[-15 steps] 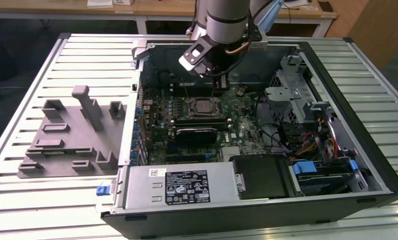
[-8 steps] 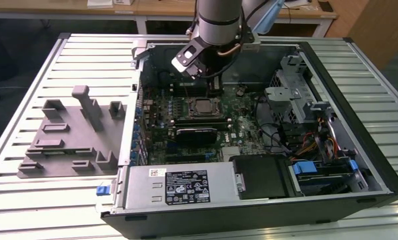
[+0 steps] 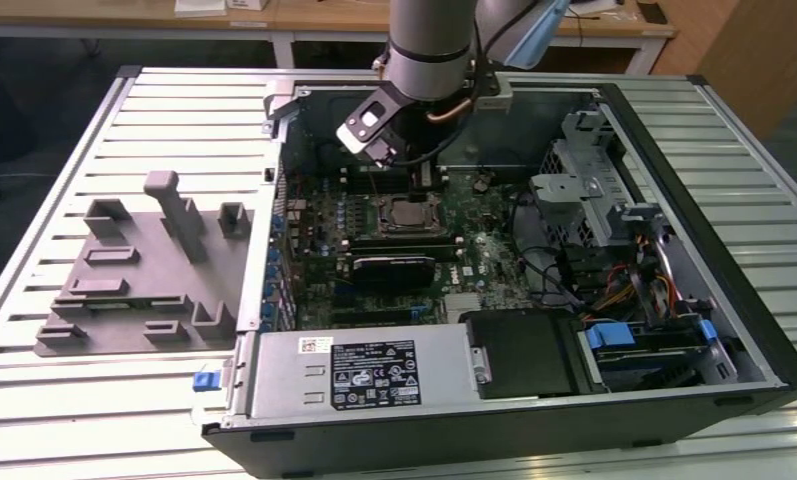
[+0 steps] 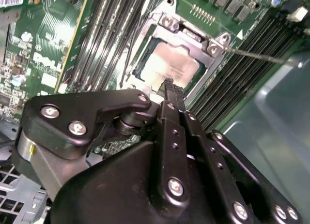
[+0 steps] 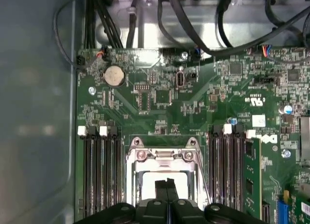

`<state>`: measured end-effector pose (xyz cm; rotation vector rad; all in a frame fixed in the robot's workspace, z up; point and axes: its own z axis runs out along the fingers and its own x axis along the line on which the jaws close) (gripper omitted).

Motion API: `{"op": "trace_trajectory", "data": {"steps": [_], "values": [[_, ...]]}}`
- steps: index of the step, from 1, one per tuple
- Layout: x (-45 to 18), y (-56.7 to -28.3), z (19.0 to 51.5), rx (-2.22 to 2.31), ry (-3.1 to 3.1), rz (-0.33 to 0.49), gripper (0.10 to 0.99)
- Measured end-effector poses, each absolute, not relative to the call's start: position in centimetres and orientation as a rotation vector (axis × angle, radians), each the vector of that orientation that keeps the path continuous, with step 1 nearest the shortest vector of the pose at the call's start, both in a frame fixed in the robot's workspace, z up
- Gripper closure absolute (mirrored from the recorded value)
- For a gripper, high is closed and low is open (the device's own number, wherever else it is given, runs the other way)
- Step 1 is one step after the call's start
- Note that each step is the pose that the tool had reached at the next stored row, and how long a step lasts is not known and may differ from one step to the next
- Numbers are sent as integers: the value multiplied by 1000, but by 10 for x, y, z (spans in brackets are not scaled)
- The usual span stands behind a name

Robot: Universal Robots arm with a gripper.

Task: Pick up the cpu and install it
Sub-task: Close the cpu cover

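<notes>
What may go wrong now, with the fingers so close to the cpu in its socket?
1. The gripper is shut, right at the cpu lying in the socket frame; an off-centre push might tilt or scratch the chip.
2. The thin metal lever sticks out beside the socket; a sideways move may catch it.
3. The memory slots flank the socket closely, leaving little room for the wide gripper body.

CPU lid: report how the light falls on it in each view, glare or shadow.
First wrist view: the cpu is blown out near white behind the dark gripper; second wrist view: a pale glare patch on its lid, edges readable; exterior view: it looks dim and brownish beneath the arm.
</notes>
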<state>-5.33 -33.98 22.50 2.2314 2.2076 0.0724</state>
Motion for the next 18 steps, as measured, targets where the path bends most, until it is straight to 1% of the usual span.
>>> {"op": "trace_trajectory", "data": {"steps": [7,18], "values": [[-53,-340,225,2215,2224,71,980],[-53,-340,225,1987,2429,64,980]]}}
